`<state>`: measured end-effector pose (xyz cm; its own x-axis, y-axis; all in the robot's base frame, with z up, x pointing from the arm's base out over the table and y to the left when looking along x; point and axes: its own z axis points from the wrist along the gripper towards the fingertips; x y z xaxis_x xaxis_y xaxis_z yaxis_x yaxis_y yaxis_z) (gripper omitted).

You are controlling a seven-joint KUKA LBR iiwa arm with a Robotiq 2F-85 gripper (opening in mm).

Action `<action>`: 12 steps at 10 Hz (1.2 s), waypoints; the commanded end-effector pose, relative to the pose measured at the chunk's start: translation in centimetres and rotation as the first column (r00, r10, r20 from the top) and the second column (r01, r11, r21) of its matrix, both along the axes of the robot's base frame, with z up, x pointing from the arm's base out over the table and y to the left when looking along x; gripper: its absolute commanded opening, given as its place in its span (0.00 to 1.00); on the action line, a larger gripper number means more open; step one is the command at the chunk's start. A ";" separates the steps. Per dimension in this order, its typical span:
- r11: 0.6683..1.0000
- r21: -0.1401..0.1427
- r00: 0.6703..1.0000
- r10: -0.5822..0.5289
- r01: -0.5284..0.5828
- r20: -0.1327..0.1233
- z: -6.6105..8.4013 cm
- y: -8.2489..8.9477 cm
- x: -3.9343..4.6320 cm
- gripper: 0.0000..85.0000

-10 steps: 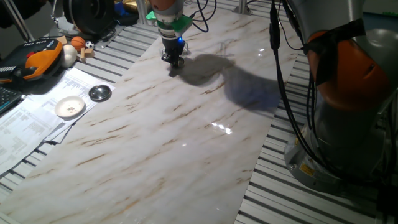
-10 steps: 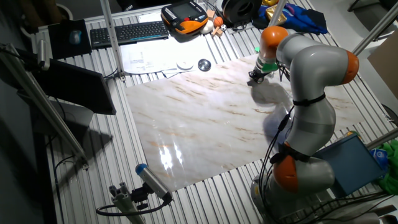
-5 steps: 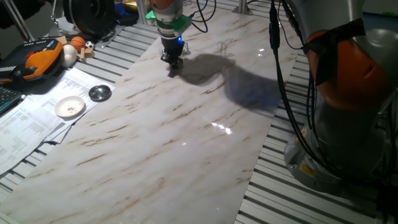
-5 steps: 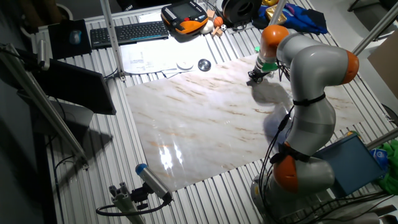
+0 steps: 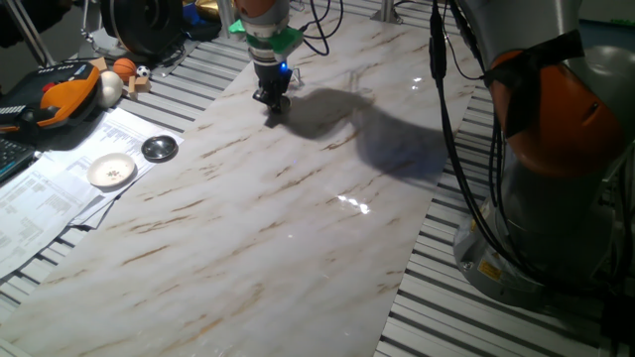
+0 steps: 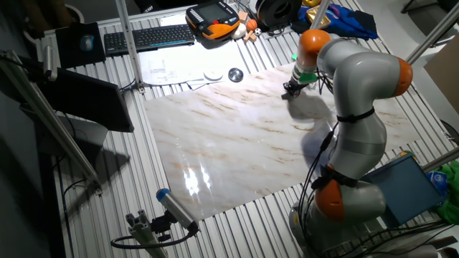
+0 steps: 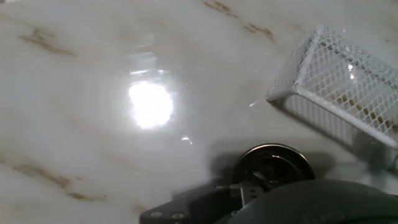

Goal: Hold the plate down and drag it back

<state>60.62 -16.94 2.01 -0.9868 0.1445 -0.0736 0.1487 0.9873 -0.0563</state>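
Observation:
The plate [image 7: 271,167] is a very small round dark disc with a shiny centre. It lies flat on the marble board, low in the hand view, partly covered by the dark gripper body. A white mesh frame [image 7: 339,87] stands just right of it. In both fixed views my gripper [image 5: 270,103] [image 6: 288,92] points straight down with its narrow tip on the board at the far edge. The plate is hidden under the tip there. The fingers look closed together and press on the plate.
A larger dark silver-rimmed disc [image 5: 159,149] and a white shallow dish [image 5: 111,171] lie on papers left of the marble board [image 5: 298,228]. An orange pendant [image 5: 60,94], small balls and a keyboard [image 6: 147,37] sit beyond. The arm's base [image 5: 556,198] stands at the right.
My gripper has slid a little to the left along the far part of the board, still pressed down on it. The other objects have not moved.

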 end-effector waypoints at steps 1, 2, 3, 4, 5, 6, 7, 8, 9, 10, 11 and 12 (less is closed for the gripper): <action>1.000 -0.002 1.000 -0.006 0.006 -0.001 0.1 0.3 -0.09 0.00; 1.000 0.000 1.000 -0.010 0.010 -0.002 0.2 0.5 -0.14 0.00; 1.000 0.003 1.000 -0.016 0.016 -0.006 0.2 0.9 -0.14 0.00; 1.000 0.004 1.000 -0.021 0.021 -0.009 0.3 1.2 -0.13 0.00; 1.000 0.002 1.000 -0.026 0.026 -0.012 0.4 1.6 -0.16 0.00; 0.999 0.004 0.999 -0.032 0.032 -0.016 0.5 2.0 -0.22 0.00; 0.999 0.006 0.999 -0.037 0.037 -0.017 0.5 2.3 -0.32 0.00; 0.999 0.006 0.999 -0.043 0.043 -0.017 0.5 2.6 -0.44 0.00; 0.999 0.006 0.999 -0.044 0.044 -0.017 0.4 2.7 -0.47 0.00; 0.999 0.007 0.999 -0.044 0.044 -0.017 0.5 2.7 -0.47 0.00; 0.999 0.010 0.999 -0.044 0.045 -0.022 0.5 2.8 -0.49 0.00; 0.999 0.010 0.999 -0.046 0.046 -0.022 0.4 2.9 -0.52 0.00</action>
<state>60.10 -13.98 2.41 -0.9800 0.1921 -0.0511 0.1946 0.9797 -0.0488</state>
